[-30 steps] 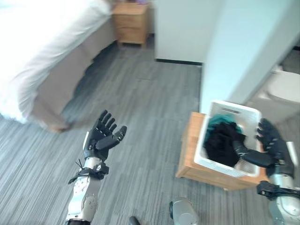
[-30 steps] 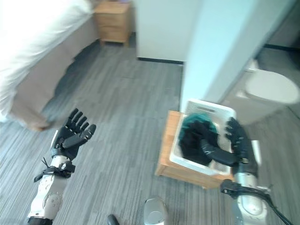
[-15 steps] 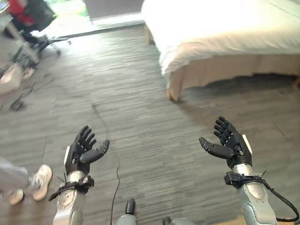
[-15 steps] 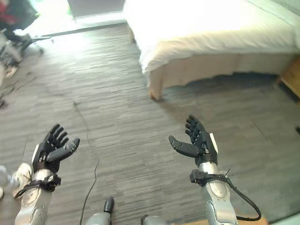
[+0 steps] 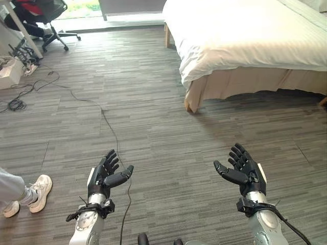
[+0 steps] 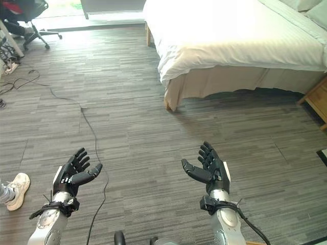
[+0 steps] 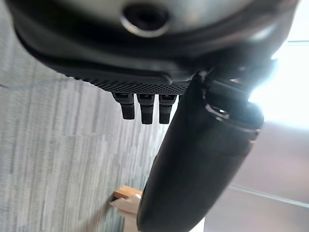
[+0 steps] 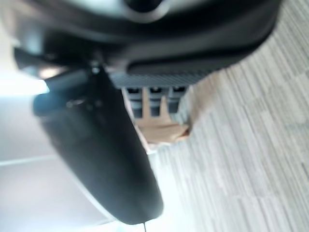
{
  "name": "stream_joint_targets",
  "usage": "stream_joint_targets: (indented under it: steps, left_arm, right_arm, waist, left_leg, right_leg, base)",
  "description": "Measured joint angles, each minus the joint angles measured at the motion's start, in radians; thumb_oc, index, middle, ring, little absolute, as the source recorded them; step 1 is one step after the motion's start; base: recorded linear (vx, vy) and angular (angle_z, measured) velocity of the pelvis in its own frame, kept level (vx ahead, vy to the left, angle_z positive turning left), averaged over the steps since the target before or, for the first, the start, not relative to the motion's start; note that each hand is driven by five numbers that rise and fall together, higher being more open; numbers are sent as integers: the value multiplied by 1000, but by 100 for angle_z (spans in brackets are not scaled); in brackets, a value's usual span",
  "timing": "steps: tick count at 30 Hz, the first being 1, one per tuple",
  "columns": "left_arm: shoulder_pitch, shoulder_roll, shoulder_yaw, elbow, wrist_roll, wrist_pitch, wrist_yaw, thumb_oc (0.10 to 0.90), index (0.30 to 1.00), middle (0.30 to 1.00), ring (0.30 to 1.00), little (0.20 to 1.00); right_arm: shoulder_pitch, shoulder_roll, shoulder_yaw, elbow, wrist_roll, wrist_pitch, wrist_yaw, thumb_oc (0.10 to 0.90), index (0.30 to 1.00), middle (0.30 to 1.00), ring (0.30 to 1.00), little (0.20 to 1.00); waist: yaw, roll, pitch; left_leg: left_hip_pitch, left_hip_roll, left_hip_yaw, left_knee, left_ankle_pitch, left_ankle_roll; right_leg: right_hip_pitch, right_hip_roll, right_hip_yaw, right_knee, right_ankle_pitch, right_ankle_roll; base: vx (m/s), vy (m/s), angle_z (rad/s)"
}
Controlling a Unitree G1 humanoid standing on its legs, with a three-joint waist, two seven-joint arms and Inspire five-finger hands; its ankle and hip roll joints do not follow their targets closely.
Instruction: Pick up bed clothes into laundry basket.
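Both dark robot hands are raised palm-up above the grey striped carpet-tile floor [image 5: 153, 102], well apart from each other: the left hand [image 5: 103, 177] and the right hand [image 5: 249, 171] each have fingers spread straight and hold nothing. The white striped bed sheet [image 5: 245, 35] lies spread over the beige-skirted bed [image 5: 240, 81], well ahead of the right hand. A person's white sneaker [image 5: 40, 192] stands near the left hand.

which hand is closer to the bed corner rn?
The right hand: it hangs open over the floor on the bed's side, below its near corner. The left hand, also open, is farther off, toward the person's shoe.
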Motion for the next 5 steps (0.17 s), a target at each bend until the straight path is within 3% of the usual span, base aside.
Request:
stream_joint_targets:
  steps: [5]
  left_arm:
    - [11,-4,-28,55,3,-2,16,800,900,900,900,900]
  right_arm:
    - [-21,-5,11,146,-4,-4,-18,800,900,900,900,900]
  waist:
    - [-7,5,-33]
  left_leg:
    - [3,2,6,0,-1,2]
  right_leg:
    - [4,3,2,-20,8,-8]
  base:
    - [18,7,-4]
